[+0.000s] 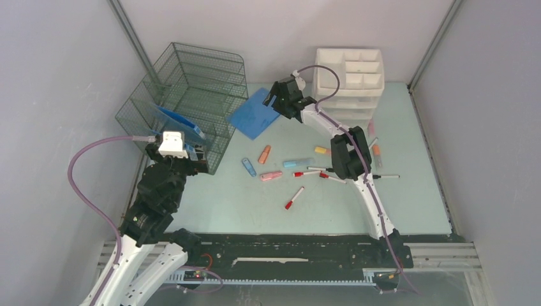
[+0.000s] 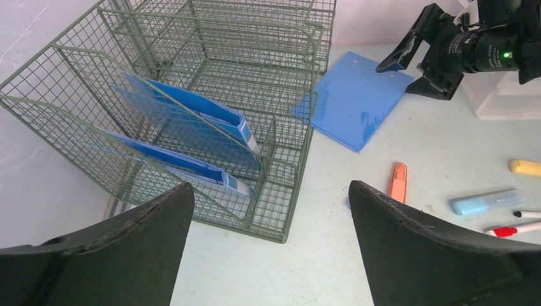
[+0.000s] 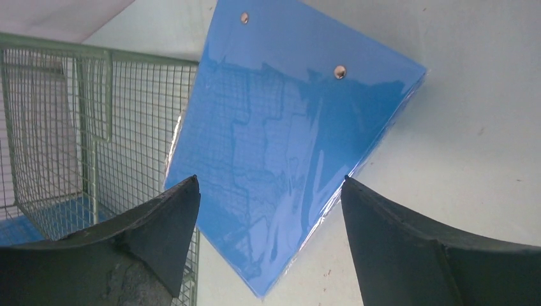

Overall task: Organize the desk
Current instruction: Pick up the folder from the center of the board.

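While both arms hang over the desk (image 1: 383,204):
Left gripper (image 2: 271,188): jaws spread, empty.
Right gripper (image 3: 269,182): jaws spread, empty, above blue folder (image 1: 254,113).

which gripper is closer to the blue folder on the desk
Right. The right gripper hovers at the blue folder's far corner; the left gripper is by the wire rack's near end.

No text, number or brand can be read anywhere. The two blue folders (image 2: 191,108) in the wire rack (image 2: 281,191) at the far left each carry a white label (image 2: 251,137) at the spine end, but any print there is too small and blurred to read. The highlighters (image 2: 488,202) on the desk (image 1: 223,204) show no legible marking.
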Controlling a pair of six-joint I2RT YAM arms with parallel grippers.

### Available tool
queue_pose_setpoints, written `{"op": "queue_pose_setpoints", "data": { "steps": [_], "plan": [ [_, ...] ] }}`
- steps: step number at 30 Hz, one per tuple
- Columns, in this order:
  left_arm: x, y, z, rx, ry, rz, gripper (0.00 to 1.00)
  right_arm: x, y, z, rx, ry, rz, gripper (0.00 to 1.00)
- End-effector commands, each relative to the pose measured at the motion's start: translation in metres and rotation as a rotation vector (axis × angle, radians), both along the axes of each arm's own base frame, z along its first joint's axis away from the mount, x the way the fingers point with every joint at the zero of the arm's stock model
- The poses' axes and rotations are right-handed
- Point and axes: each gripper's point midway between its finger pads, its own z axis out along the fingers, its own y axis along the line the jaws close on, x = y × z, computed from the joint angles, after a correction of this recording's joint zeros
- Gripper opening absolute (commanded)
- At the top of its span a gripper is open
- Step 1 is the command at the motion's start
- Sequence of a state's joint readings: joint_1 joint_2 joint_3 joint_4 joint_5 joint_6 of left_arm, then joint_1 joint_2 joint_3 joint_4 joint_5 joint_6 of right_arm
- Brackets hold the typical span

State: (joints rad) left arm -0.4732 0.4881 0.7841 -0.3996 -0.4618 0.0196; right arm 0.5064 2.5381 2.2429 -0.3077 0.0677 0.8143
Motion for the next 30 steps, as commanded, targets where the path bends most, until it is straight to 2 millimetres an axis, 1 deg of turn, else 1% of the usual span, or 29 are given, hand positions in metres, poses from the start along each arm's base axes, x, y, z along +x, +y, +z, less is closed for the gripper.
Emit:
{"op": "queue_pose_setpoints", "data": {
  "steps": [1,5,11,14,19,24,26,30],
  "plan": [
    [0.0,0.006,0.005,0.009,-0.026,0.019,1.0,0.011,-0.011,-0.004,0.002,0.014,-0.105,0.88],
    [0.001,0.006,0.005,0.008,-0.024,0.019,1.0,0.01,-0.016,-0.013,-0.002,0.048,-0.14,0.89],
    [0.002,0.006,0.004,0.002,-0.019,0.019,1.0,0.008,-0.013,-0.025,0.017,0.078,-0.145,0.91],
    [0.003,0.006,0.003,0.002,-0.018,0.021,1.0,0.012,-0.012,-0.029,0.036,0.081,-0.142,0.9],
    [0.004,0.008,0.001,0.007,-0.011,0.028,1.0,0.017,-0.005,-0.034,0.084,0.078,-0.111,0.9],
    [0.006,0.007,0.0,0.009,-0.002,0.03,1.0,0.019,0.005,-0.032,0.126,0.072,-0.059,0.88],
    [0.007,0.007,-0.001,0.011,0.001,0.029,1.0,0.016,0.013,-0.024,0.155,0.068,-0.007,0.86],
    [0.007,0.007,-0.001,0.01,0.003,0.025,1.0,0.016,0.02,-0.008,0.19,0.041,0.048,0.82]
  ]
}}
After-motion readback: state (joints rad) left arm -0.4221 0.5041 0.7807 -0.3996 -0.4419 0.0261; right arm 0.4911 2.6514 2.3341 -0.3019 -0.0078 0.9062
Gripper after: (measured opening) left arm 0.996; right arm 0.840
